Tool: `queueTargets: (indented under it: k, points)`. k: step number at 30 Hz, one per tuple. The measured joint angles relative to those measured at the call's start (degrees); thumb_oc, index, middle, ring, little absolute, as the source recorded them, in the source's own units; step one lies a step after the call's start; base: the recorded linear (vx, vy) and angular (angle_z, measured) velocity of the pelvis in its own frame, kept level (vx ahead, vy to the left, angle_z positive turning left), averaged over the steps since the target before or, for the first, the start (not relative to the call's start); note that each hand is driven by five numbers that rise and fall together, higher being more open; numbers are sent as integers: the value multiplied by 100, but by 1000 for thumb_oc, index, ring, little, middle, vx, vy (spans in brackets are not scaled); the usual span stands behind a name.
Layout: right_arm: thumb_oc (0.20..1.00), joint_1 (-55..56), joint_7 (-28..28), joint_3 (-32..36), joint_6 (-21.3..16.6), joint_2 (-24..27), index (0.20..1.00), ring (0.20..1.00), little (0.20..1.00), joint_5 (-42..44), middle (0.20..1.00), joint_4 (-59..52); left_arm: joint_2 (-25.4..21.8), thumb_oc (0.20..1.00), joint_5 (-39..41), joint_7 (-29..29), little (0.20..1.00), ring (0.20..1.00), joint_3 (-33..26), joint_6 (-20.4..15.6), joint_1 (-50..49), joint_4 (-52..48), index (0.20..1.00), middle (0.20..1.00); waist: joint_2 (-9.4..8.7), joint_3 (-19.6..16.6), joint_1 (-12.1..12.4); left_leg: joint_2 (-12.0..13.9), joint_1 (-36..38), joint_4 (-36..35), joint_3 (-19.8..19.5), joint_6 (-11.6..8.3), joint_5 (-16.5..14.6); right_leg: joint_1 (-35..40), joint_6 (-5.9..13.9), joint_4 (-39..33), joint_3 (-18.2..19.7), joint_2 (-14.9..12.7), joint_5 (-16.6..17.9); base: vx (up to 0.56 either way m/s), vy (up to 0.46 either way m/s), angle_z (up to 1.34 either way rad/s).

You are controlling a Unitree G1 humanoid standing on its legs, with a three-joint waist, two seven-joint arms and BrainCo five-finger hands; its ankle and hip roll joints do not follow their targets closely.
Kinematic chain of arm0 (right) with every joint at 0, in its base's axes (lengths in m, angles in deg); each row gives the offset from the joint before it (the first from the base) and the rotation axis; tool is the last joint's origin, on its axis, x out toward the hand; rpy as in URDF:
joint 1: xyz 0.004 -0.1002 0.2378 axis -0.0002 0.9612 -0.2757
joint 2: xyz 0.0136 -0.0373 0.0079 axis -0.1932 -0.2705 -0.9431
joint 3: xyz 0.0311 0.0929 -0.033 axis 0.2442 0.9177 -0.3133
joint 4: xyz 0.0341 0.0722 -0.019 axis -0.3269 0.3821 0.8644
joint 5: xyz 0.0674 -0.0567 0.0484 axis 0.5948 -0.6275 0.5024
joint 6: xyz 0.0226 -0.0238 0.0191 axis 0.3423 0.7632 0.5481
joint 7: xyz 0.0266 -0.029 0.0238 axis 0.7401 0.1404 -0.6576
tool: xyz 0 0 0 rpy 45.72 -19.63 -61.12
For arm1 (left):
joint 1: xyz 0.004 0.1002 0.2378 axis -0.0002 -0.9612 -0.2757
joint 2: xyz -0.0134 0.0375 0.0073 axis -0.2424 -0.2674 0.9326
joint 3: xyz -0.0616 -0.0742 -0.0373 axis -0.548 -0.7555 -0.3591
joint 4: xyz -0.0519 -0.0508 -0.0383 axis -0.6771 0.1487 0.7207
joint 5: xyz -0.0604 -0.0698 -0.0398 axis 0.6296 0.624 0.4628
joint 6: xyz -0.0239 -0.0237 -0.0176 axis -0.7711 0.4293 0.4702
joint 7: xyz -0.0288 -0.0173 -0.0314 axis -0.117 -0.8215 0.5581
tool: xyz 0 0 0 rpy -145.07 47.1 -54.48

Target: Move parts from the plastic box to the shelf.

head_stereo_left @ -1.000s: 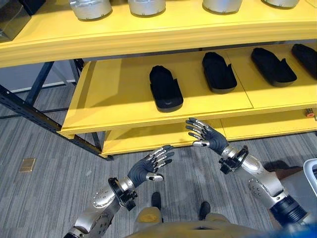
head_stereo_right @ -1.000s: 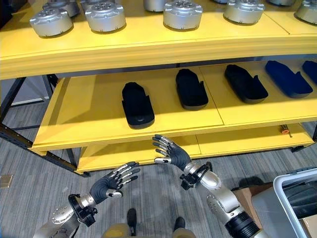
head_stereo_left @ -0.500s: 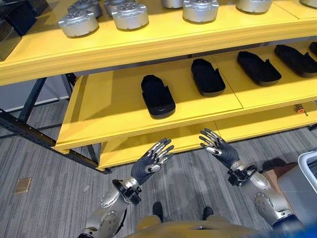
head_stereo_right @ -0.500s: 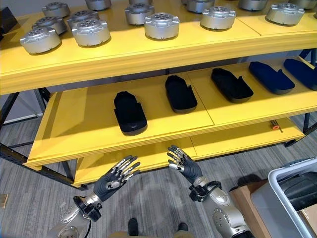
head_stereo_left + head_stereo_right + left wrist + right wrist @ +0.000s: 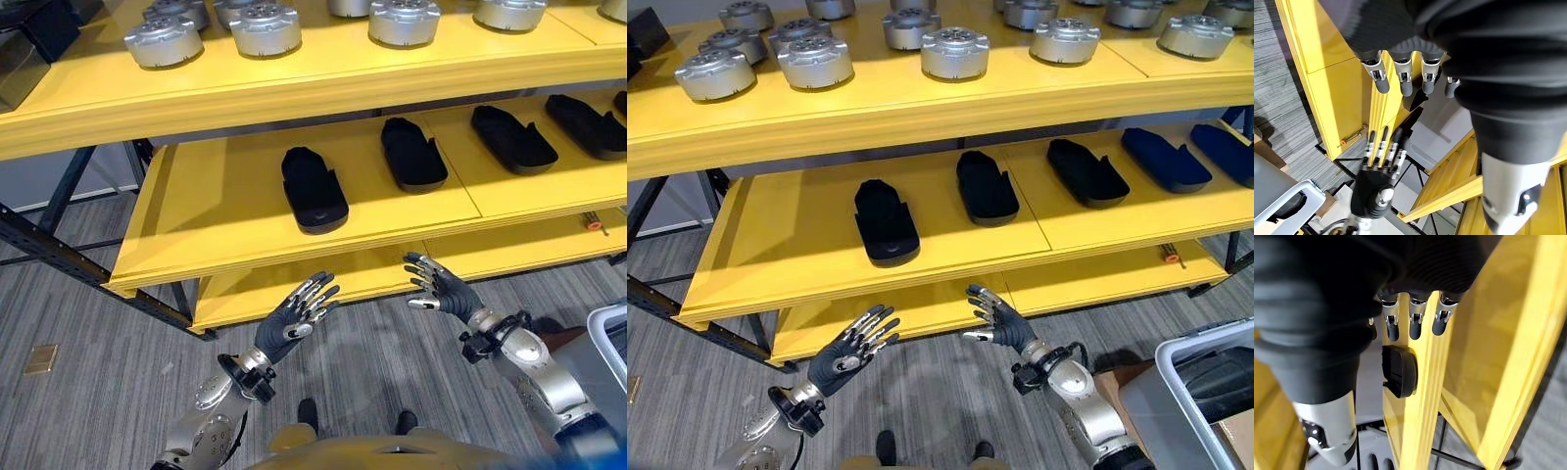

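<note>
Several black moulded parts lie in a row on the yellow middle shelf; the leftmost part is nearest my hands. My left hand hovers open and empty in front of the lower shelf edge, palm turned inward. Level with it to the right is my right hand, fingers spread and holding nothing. The right wrist view looks past the straight fingers to one black part on the shelf. The grey plastic box sits at the lower right with a dark part inside.
Several round silver parts stand on the top shelf. A small orange-handled tool lies on the bottom shelf at the right. Dark metal bracing runs along the shelf's left side over grey floor.
The camera has tilted up, bringing more of the top shelf into view. My left hand has risen towards the shelf; my right hand has drifted a little to the right. Both stay empty.
</note>
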Motion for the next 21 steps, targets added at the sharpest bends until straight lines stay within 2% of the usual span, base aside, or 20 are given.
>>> queueTargets:
  k: [2,5,9,12,14,21]
  points:
    - [1000,-125,-87,-90,-45,82,1000,1000,1000,-177,1000,-65,-13,1000,0,-2,1000,1000,0,9,1,0,1000,1000,-14,22,9,0,-8,0,-2,-1,0,-8,0,0,-3,0,0,-35,9,1]
    - [1000,-316,-200,-346,-135,166,1000,1000,1000,-507,1000,-117,-18,1000,1,-22,1000,1000,-1,52,-9,0,1000,1000,-16,97,148,-5,-35,11,-18,-2,1,-19,1,1,-18,-3,-1,-63,25,3]
    - [1000,-944,-176,-782,-398,561,1000,1000,1000,-1744,1000,-120,-98,1000,4,-247,1000,1000,-6,90,-17,0,1000,1000,-6,372,393,-2,-255,92,-75,-18,26,-206,-17,66,-54,-5,17,-120,36,6]
    - [1000,-1482,-83,-925,-480,649,1000,1000,1000,-2122,1000,-121,-237,1000,47,-278,1000,1000,1,66,147,6,1000,1000,16,579,470,-3,-595,272,-210,-15,31,-441,-26,181,-169,3,18,-149,11,19]
    - [1000,-1783,-34,-984,-502,688,1000,1000,1000,-2328,1000,-105,-258,1000,49,-347,1000,1000,-13,32,291,6,1000,1000,33,778,618,-3,-695,358,-231,-11,34,-525,-30,261,-183,3,21,-132,-6,10]
    - [1000,-2394,166,-1107,-493,746,1000,1000,1000,-3118,1000,-98,-379,1000,80,-362,1000,1000,-107,-18,560,6,1000,1000,-48,1120,782,-20,-894,420,-372,-12,47,-620,-38,296,-339,-16,15,-62,1,11]
